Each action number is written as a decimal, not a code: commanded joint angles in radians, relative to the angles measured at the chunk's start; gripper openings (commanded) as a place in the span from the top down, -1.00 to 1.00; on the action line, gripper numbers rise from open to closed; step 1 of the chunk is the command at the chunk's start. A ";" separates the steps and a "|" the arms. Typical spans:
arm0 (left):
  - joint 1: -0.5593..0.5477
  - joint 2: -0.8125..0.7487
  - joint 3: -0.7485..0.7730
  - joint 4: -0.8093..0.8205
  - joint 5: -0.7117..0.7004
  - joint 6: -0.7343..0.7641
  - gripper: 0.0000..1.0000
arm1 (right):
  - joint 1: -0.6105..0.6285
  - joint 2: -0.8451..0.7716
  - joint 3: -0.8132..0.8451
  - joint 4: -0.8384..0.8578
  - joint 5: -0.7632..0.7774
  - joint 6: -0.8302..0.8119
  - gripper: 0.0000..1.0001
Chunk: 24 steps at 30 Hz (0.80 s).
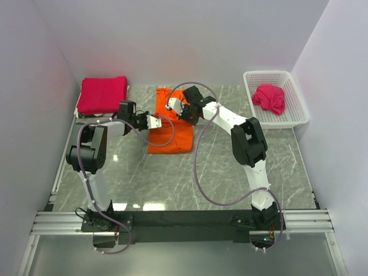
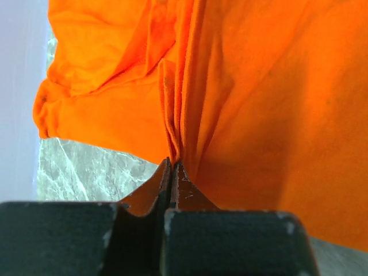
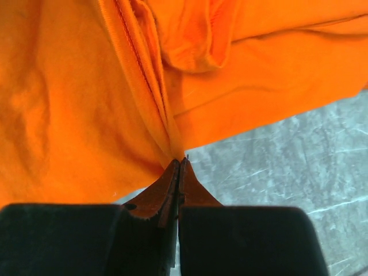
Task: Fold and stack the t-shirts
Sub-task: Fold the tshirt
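The bright orange t-shirt (image 1: 171, 127) lies partly folded on the marble table, between the two arms. My left gripper (image 1: 154, 122) is shut on a pinched fold at the shirt's left edge; in the left wrist view the fingertips (image 2: 174, 165) meet on bunched orange cloth (image 2: 259, 103). My right gripper (image 1: 172, 107) is shut on the shirt's right edge; the right wrist view has its tips (image 3: 181, 163) closed on a gathered hem of the orange cloth (image 3: 69, 115). A folded crimson-pink t-shirt (image 1: 103, 94) sits at the back left. Another crimson-pink t-shirt (image 1: 270, 98) lies crumpled in the basket.
The white lattice basket (image 1: 300, 112) stands at the back right by the wall. White walls close in the left, back and right sides. Grey marble tabletop (image 1: 172, 178) stretches bare in front of the orange shirt. Cables loop from both arms over the table.
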 commanded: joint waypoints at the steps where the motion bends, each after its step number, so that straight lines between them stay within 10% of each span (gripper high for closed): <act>1: 0.005 0.015 0.023 0.070 -0.012 -0.013 0.92 | -0.009 0.012 0.026 0.099 0.044 0.033 1.00; 6: 0.006 0.034 0.067 0.083 -0.075 -0.130 0.13 | -0.012 0.025 0.053 0.117 0.124 0.087 0.22; 12: 0.107 -0.153 0.121 -0.166 0.055 -0.486 -0.26 | -0.084 -0.138 0.041 -0.021 0.021 0.317 0.08; 17: 0.179 -0.287 0.086 -0.454 0.179 -0.797 -0.28 | -0.135 -0.306 -0.107 -0.144 -0.295 0.578 0.10; 24: 0.216 -0.336 -0.182 -0.459 0.253 -1.095 -0.17 | -0.142 -0.507 -0.610 0.176 -0.526 0.785 0.15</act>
